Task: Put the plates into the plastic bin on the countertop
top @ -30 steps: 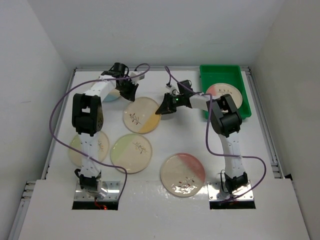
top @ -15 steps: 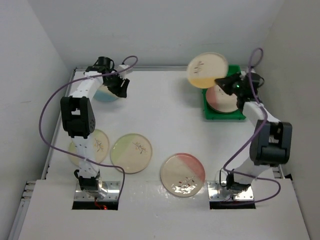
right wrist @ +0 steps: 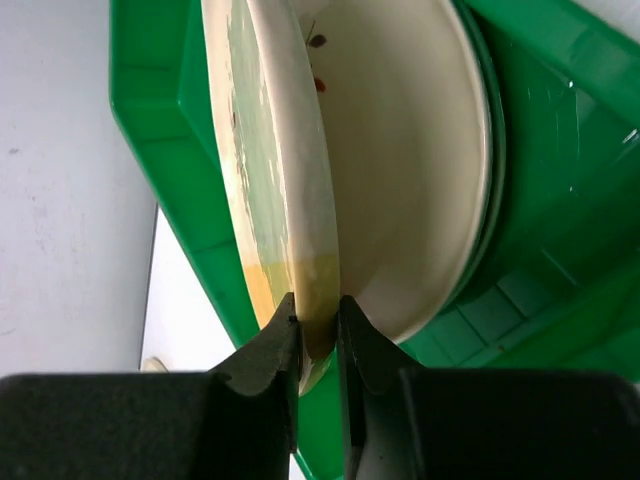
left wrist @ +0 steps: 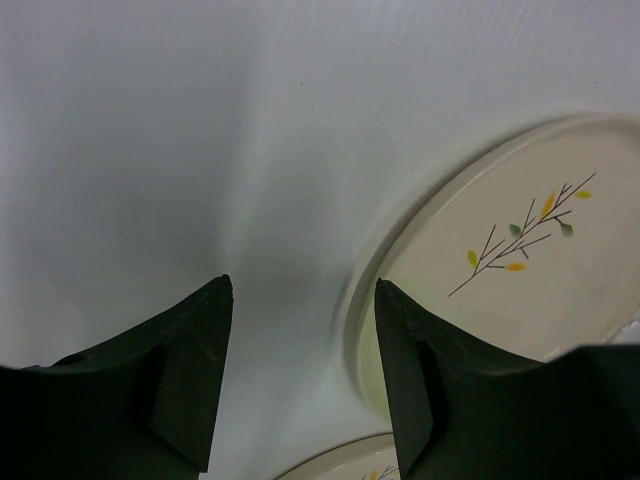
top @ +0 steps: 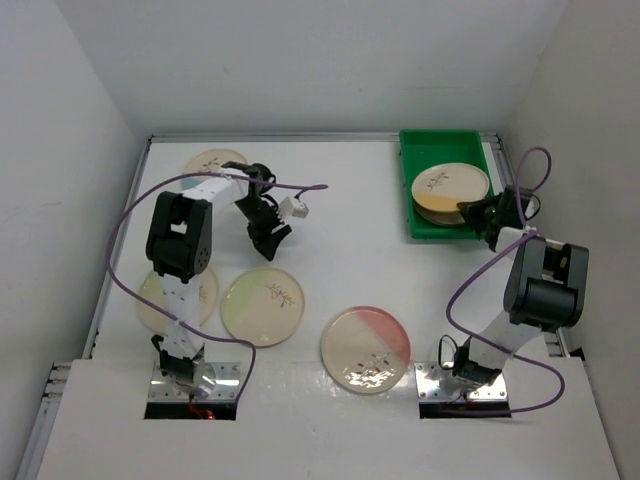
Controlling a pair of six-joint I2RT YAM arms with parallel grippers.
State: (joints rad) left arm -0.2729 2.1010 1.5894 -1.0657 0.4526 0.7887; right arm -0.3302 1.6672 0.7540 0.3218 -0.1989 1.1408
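Countertop (top: 340,230): the white surface under everything; we work from its six o'clock edge.
Plastic bin (top: 440,134): green, at about two o'clock on the countertop, near the far wall.
Yellow plate (top: 450,190): inside the plastic bin, resting on a second plate (right wrist: 420,150). In the right wrist view it sits tilted, the gripped edge raised off the one below.
Loose plates: four lie outside the bin. We see a far plate (top: 213,160) at ten o'clock, a plate half under the left arm (top: 148,298) at eight, a green plate (top: 262,305) at seven and a pink plate (top: 365,348) at six.
Right gripper (right wrist: 318,318): pinching the yellow plate's rim at about that plate's four o'clock edge, over the bin's near end.
Left gripper (top: 268,237): fingers spread and holding nothing, above bare countertop at the green plate's twelve o'clock, just beside its rim.
Step in hand: we judge the yellow plate is being set down, the second into the bin.
Next move: the right fingers should part so the raised edge drops flat, then back out without dragging the stack. The left should come down and straddle the green plate's thin rim.
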